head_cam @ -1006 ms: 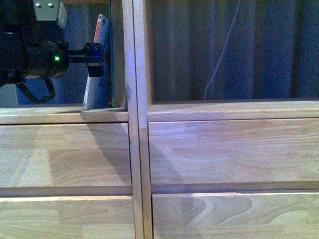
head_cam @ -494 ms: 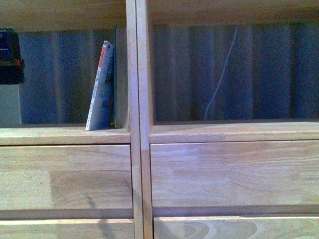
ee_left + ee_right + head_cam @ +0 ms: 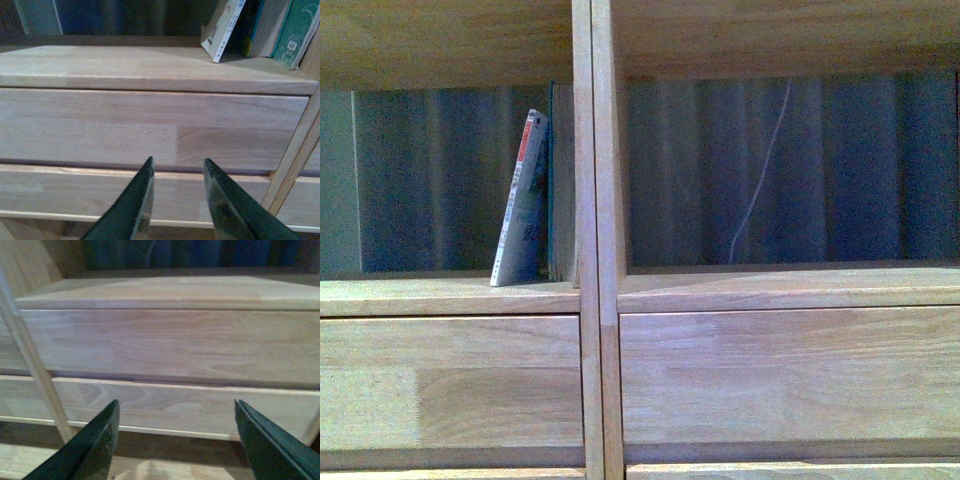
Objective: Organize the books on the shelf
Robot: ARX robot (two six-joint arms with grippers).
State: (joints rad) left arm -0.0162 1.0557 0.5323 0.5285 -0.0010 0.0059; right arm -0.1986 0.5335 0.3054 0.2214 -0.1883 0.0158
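One thin paperback (image 3: 520, 200) with a white spine and red end leans tilted in the left compartment of the light-wood shelf (image 3: 595, 200), beside other books (image 3: 280, 30) against the central upright. Both the left hand (image 3: 175, 200) and right hand (image 3: 175, 440) hang released and empty before the drawer fronts (image 3: 780, 370), so this placement looks done; whether more books remain is not visible.

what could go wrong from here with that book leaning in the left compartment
The thin book stands tilted, its top resting against the upright books beside the central upright, its foot out on the shelf board. Being thin, it might slide flat or sag. The left gripper and right gripper both hang low by the drawer fronts, jaws empty, so neither could catch it.
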